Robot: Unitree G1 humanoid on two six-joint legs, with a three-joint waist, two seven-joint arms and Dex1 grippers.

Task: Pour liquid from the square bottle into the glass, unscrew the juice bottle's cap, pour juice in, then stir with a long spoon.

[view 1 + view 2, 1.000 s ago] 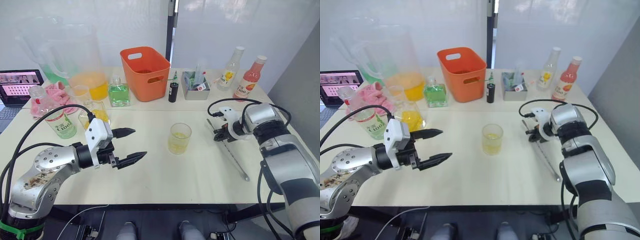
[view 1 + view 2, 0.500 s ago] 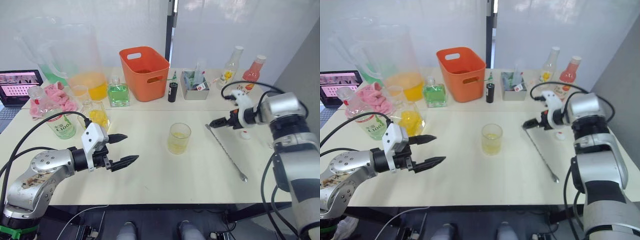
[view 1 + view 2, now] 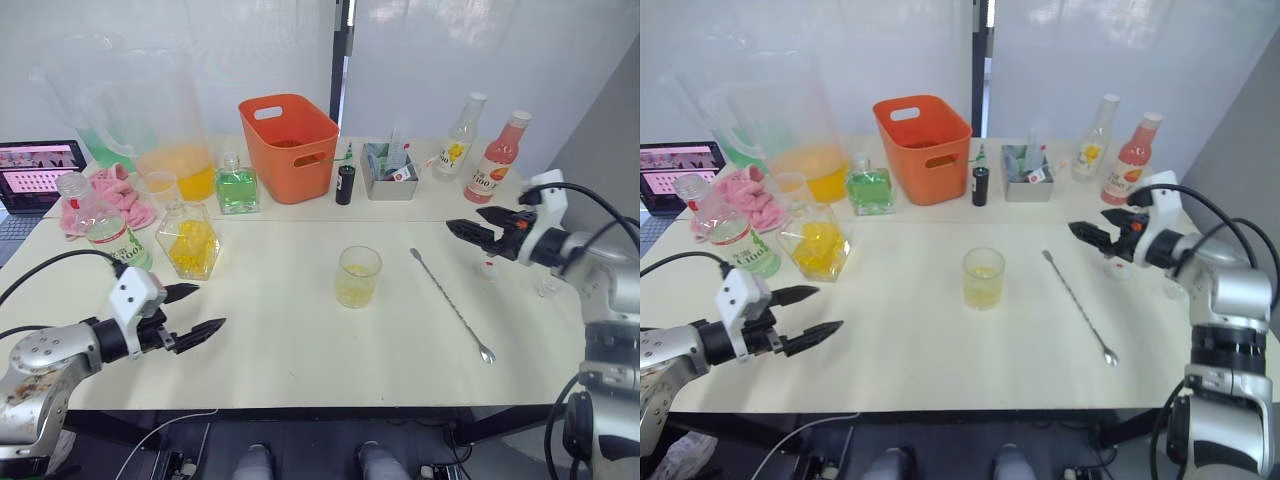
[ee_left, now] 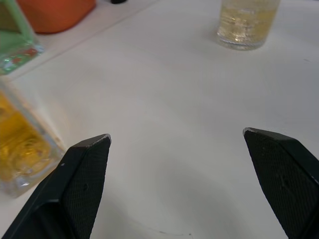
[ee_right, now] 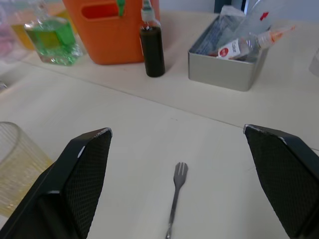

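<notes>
The glass (image 3: 359, 276) stands mid-table, holding some yellow liquid. To its right the long spoon (image 3: 450, 304) lies flat on the table, and its forked end (image 5: 178, 172) points toward the back of the table. My right gripper (image 3: 465, 219) hovers open and empty at the table's right side, above the small white cap (image 3: 489, 268). At the left stands the juice bottle (image 3: 108, 228) with its green-and-white label. Beside it is the square bottle (image 3: 190, 240) of yellow liquid. My left gripper (image 3: 210, 306) is open and empty near the front left, well short of the glass (image 4: 246, 22).
Along the back stand an orange bin (image 3: 290, 145), a square green bottle (image 3: 237, 187), a small dark bottle (image 3: 346, 183), a metal tray (image 3: 391, 172), and yellow-labelled (image 3: 459, 140) and pink-red (image 3: 499, 160) bottles. Pitchers (image 3: 150, 120), a pink cloth (image 3: 105, 195) and a laptop (image 3: 35, 172) are at the back left.
My right gripper opened, let go of the long spoon and drew back to the right; the spoon now lies on the table. My left gripper pulled back toward the front left.
</notes>
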